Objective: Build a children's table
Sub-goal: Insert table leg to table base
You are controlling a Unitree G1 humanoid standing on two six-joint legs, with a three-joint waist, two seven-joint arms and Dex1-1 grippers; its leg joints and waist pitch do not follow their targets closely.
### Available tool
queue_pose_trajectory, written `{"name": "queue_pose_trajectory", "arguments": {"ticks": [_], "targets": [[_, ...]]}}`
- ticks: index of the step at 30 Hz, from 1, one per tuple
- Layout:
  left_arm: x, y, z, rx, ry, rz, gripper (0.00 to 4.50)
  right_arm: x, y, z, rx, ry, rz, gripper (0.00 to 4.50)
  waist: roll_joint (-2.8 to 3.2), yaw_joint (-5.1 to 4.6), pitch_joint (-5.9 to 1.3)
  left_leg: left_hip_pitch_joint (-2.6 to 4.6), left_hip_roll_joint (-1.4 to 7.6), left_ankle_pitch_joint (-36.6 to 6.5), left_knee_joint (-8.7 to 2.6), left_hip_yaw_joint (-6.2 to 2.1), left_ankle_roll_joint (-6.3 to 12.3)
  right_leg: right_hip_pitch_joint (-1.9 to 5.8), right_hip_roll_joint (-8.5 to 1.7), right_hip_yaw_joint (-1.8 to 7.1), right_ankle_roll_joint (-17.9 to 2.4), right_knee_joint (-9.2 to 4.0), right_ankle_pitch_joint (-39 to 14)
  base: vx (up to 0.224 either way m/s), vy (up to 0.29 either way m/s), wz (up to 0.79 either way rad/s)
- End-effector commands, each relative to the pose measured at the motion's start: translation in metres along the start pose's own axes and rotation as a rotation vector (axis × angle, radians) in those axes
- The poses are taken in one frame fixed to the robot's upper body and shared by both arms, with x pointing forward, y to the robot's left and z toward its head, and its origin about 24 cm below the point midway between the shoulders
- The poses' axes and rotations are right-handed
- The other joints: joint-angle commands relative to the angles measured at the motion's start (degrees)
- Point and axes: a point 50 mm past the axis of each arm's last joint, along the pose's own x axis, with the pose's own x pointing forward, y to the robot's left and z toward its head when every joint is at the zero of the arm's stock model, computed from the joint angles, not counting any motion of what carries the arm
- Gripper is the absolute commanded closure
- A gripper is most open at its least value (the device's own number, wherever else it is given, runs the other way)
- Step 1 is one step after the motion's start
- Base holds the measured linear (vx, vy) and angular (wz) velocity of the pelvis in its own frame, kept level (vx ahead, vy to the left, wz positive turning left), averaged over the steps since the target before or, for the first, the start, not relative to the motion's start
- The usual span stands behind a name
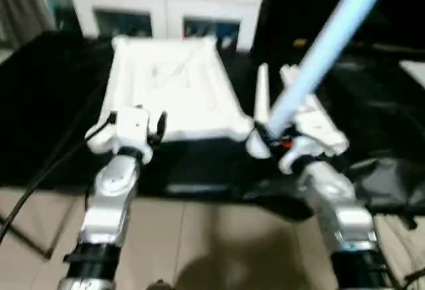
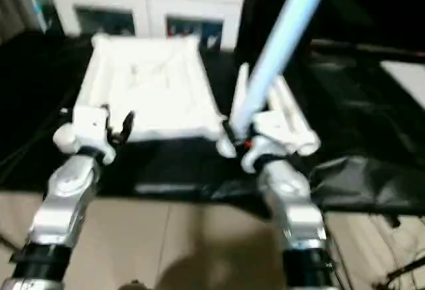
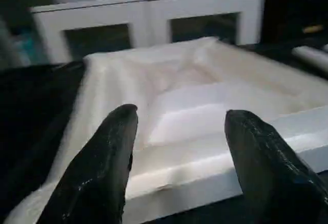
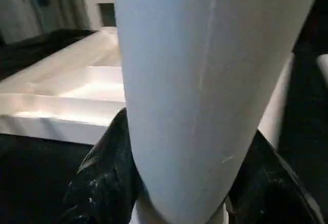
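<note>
The white table top (image 1: 169, 87) lies ribbed side up on the black-draped work table (image 1: 40, 117). My right gripper (image 1: 265, 134) is shut on a white tube leg (image 1: 325, 44), which rises tilted up and to the right beside the top's near right corner socket (image 1: 239, 129). In the right wrist view the leg (image 4: 205, 90) fills the space between both black fingers (image 4: 102, 178). Two more white legs (image 1: 305, 104) lie on the cloth behind my right hand. My left gripper (image 3: 179, 147) stands open just short of the top's near left edge (image 3: 205, 167), holding nothing.
A white cabinet (image 1: 166, 4) with glass doors stands behind the work table. A black cable (image 1: 46, 170) runs from my left wrist down to the tiled floor (image 1: 212, 237). Crumpled black cloth (image 1: 392, 184) hangs at the table's near right.
</note>
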Motion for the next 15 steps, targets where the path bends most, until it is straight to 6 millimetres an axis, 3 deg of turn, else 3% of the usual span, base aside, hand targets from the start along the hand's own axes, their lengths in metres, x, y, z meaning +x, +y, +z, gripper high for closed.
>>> {"name": "queue_pose_trajectory", "arguments": {"ticks": [1, 2, 3, 4, 5, 6, 7, 8, 9, 10, 11, 12, 13, 14, 15], "targets": [[0.0031, 0.0021, 0.0022, 0.016, 0.006, 0.012, 1.46, 0.0009, -0.0015, 0.0067, -0.010, -0.020, 0.003, 2.64, 1.96, -1.30, -2.95, 3.16, 6.50, -14.4, -7.76, -2.02, 3.44, 1.57, -2.90, 1.88, -9.6, -4.02, -3.2, -0.069, 0.088, 0.11], [0.0028, 0.0013, 0.0045, 0.001, -0.018, -0.007, 1.46, 0.0011, -0.0011, 0.0067, -0.008, -0.019, 0.006, 2.64, 1.78, -1.48, -2.72, 3.06, 6.15, -18.0, -8.15, -1.51, 1.46, 1.70, -3.29, 2.11, -9.1, -4.58, -4.1, -0.069, 0.088, 0.11], [0.0025, 0.0002, 0.0062, -0.005, -0.032, -0.031, 1.46, 0.0014, -0.0007, 0.0064, -0.008, -0.018, 0.009, 2.64, 1.68, -1.31, -2.19, 3.56, 5.36, -25.5, -8.43, -0.53, -2.54, 1.27, -3.92, 2.47, -8.0, -5.71, -10.0, -0.064, 0.067, 0.12], [0.0022, -0.0006, 0.0075, -0.009, -0.044, -0.046, 1.46, 0.0016, -0.0005, 0.0062, -0.008, -0.017, 0.010, 2.64, 1.40, -1.51, -1.41, 4.69, 4.66, -35.5, -8.51, -0.04, -5.48, 0.89, -4.31, 2.55, -5.5, -7.14, -21.6, -0.065, 0.048, 0.09], [0.0023, -0.0013, 0.0085, -0.002, -0.053, -0.060, 1.46, 0.0018, 0.0001, 0.0054, -0.008, -0.016, 0.011, 2.64, 1.13, -1.55, -1.09, 5.65, 4.26, -39.2, -8.27, 0.03, -6.05, 0.58, -4.55, 2.31, -3.4, -8.48, -28.3, -0.065, 0.048, 0.09], [0.0027, -0.0016, 0.0085, 0.007, -0.052, -0.061, 1.46, 0.0026, 0.0005, 0.0040, -0.019, -0.010, 0.006, 2.64, 1.23, -1.84, -0.61, 8.05, 4.09, -45.1, -8.12, -0.08, -6.02, 0.60, -4.13, 0.69, -0.8, -10.31, -37.5, 0.000, 0.000, 0.00], [0.0028, -0.0021, 0.0087, 0.006, -0.056, -0.067, 1.46, 0.0030, 0.0012, 0.0030, -0.026, -0.003, 0.010, 2.64, 1.95, -2.61, 0.05, 8.94, 4.46, -50.7, -9.52, -0.17, -6.12, 2.05, -2.31, -2.40, 0.5, -10.98, -37.3, 0.000, 0.000, 0.00], [0.0029, -0.0025, 0.0088, 0.003, -0.058, -0.071, 1.46, 0.0033, 0.0016, 0.0025, -0.030, 0.002, 0.014, 2.64, 2.45, -2.96, 0.36, 7.57, 5.13, -54.0, -12.14, 0.28, -6.11, 4.20, -1.06, -4.17, 0.4, -9.19, -33.6, 0.000, 0.000, 0.00], [0.0030, -0.0029, 0.0090, 0.002, -0.060, -0.074, 1.46, 0.0035, 0.0016, 0.0021, -0.032, 0.004, 0.016, 2.64, 3.87, 0.11, 0.28, 0.39, 4.52, -61.3, -16.92, 4.07, -6.72, 11.35, 0.45, -5.90, -0.7, 4.18, -15.4, -0.068, 0.036, -0.09], [0.0031, -0.0033, 0.0090, 0.001, -0.059, -0.074, 1.46, 0.0036, 0.0020, 0.0020, -0.035, 0.005, 0.017, 2.64, 3.07, 1.27, -0.38, 1.76, 4.89, -57.0, -16.99, 6.06, -3.92, 11.22, 0.34, -3.53, 0.6, 5.56, -16.8, -0.026, -0.055, -0.03], [0.0031, -0.0040, 0.0092, -0.001, -0.060, -0.078, 1.46, 0.0039, 0.0014, 0.0012, -0.030, 0.015, 0.008, 2.64, -1.57, -0.16, -1.23, 7.66, 4.68, -42.3, -8.09, 5.21, -3.25, 7.49, -5.45, 2.61, 1.4, -3.63, -47.9, -0.026, -0.055, -0.03], [0.0031, -0.0043, 0.0092, -0.001, -0.060, -0.080, 1.46, 0.0042, 0.0010, 0.0001, -0.025, 0.026, 0.004, 2.64, -3.35, 0.23, -0.69, 8.45, 2.79, -27.3, 2.99, 4.33, 0.21, 4.83, -10.52, 4.85, -0.8, -12.85, -65.4, 0.140, -0.125, -0.06], [0.0034, -0.0046, 0.0092, -0.001, -0.059, -0.081, 1.46, 0.0049, 0.0004, -0.0001, -0.024, 0.031, 0.000, 2.64, -2.00, 1.88, -0.25, -0.93, -0.62, -9.0, 7.77, -0.46, 5.25, 12.79, -13.45, 11.29, -4.4, -13.09, -65.9, 0.198, -0.043, -0.06], [0.0035, -0.0046, 0.0092, -0.001, -0.059, -0.081, 1.46, 0.0049, 0.0003, 0.0000, -0.023, 0.030, -0.001, 2.64, -1.45, 2.49, -0.15, -2.00, -0.51, -7.8, 7.23, -1.12, 4.59, 14.09, -12.55, 11.14, -4.2, -12.07, -60.9, 0.198, -0.043, -0.06], [0.0036, -0.0046, 0.0092, -0.001, -0.059, -0.080, 1.46, 0.0051, -0.0001, 0.0002, -0.021, 0.028, -0.003, 2.64, -1.31, 3.07, -0.11, -0.79, 0.53, -8.6, 4.10, -1.00, 4.42, 13.77, -10.06, 9.46, -6.5, -11.82, -50.2, 0.142, -0.007, 0.14]]}}
